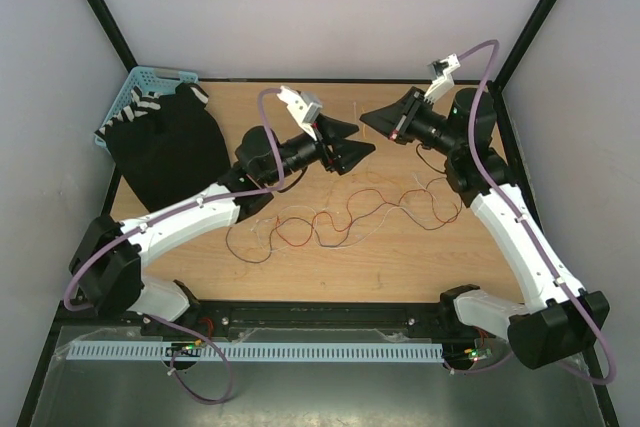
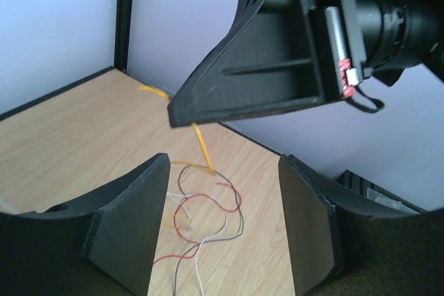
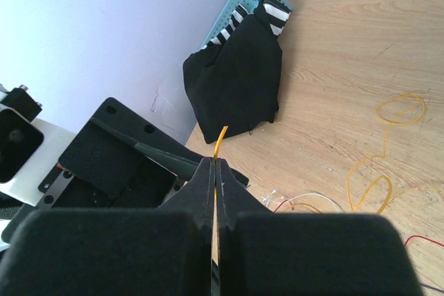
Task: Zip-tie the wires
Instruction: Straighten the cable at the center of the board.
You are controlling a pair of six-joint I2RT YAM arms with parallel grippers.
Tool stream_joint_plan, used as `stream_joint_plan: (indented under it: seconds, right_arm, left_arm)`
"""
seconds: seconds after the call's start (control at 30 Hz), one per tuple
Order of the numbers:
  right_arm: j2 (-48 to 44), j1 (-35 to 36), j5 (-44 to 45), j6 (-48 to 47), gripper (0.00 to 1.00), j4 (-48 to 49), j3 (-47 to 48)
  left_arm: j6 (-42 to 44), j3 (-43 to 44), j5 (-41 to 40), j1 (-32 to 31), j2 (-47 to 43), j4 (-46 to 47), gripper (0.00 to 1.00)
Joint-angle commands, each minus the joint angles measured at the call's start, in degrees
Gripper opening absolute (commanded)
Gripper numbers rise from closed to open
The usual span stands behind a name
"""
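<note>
From above, the wires (image 1: 340, 217) lie in a loose tangle across the middle of the tabletop (image 1: 400, 272), trailing from the near-left part toward the right edge. The left gripper (image 1: 350, 144) hangs over their far side with its fingers spread. The right gripper (image 1: 366, 119) points at it from closer to the far edge. A black cloth bag (image 1: 170, 142) sits in the far left corner, against a light-blue basket (image 1: 135, 87).

In the left wrist view, the spread fingers (image 2: 132, 227) frame red, brown and white strands curling on the wood, with nothing between the pads. Above them, the right gripper's tip pinches an orange-yellow strand (image 2: 202, 147) that ends in mid-air above the tangle.

In the right wrist view, the fingers (image 3: 201, 192) are pressed together on that strand, whose end sticks out past the tips. More yellow loops lie toward the right edge.
</note>
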Motion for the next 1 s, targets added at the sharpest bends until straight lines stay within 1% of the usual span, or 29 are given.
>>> stream_joint_plan:
  seconds: [0.0, 0.2, 0.27, 0.3, 0.43, 0.5, 0.53, 0.57, 0.6, 0.67, 0.73, 0.87, 0.9, 0.97]
  right_arm:
    - [-2.28, 0.28, -1.16, 2.46, 0.02, 3.53, -1.17]
    - [-4.15, 0.29, -1.02, 3.86, 0.02, 4.07, -2.01]
    - [-4.67, 0.30, -0.99, 4.21, 0.02, 4.05, -2.25]
    - [-4.96, 0.28, -1.00, 4.46, 0.02, 4.18, -2.31]
    - [-5.44, 0.36, -1.03, 4.87, 0.02, 4.56, -2.75]
    - [-5.53, 0.33, -0.95, 4.71, 0.02, 4.45, -2.94]
    - [-5.46, 0.33, -0.79, 4.62, 0.02, 4.49, -2.98]
    - [-5.40, 0.36, -0.54, 4.25, 0.03, 4.37, -2.97]
    - [-5.30, 0.37, -0.21, 3.92, 0.06, 4.14, -2.75]
    - [-4.91, 0.33, -0.08, 3.10, 0.20, 3.89, -1.87]
    - [-4.19, 0.24, -0.52, 0.84, 0.41, 2.40, 0.84]
    - [-4.60, 0.27, 1.82, -7.40, 0.70, -4.09, 7.67]
    - [-5.49, 0.28, 3.20, -9.28, 0.78, -4.51, 7.96]
    - [-8.77, 0.28, 6.88, -11.83, 0.91, -4.71, 6.58]
  left_arm:
    - [0.09, 2.58, -0.55, -1.21, 1.22, 6.00, 0.63]
    - [-0.36, 3.23, -0.83, -1.52, 3.47, 6.32, 0.44]
    - [-0.34, 3.29, -0.88, -1.57, 3.88, 6.38, 0.36]
    - [-0.43, 3.33, -1.03, -1.58, 4.03, 6.46, 0.30]
    - [-0.63, 3.59, -1.13, -1.62, 4.17, 6.92, 0.13]
    - [-0.73, 3.48, -1.15, -1.54, 4.10, 7.67, 0.02]
    - [-0.81, 3.50, -1.25, -1.57, 3.93, 8.08, 0.00]
    - [-0.83, 3.42, -1.33, -1.58, 3.70, 8.44, 0.00]
    - [-0.81, 3.42, -1.46, -1.53, 3.46, 8.50, 0.00]
    - [-0.60, 3.35, -2.12, -1.53, 2.75, 8.44, 0.00]
    - [-0.10, 3.15, -3.40, -1.34, 1.45, 7.59, 0.00]
    - [1.61, 4.65, -5.77, 0.41, -2.65, 1.54, 0.00]
    - [1.60, 5.24, -5.95, 1.22, -3.54, -0.16, 0.00]
    - [1.15, 6.37, -6.11, 2.70, -5.26, -3.00, 0.00]
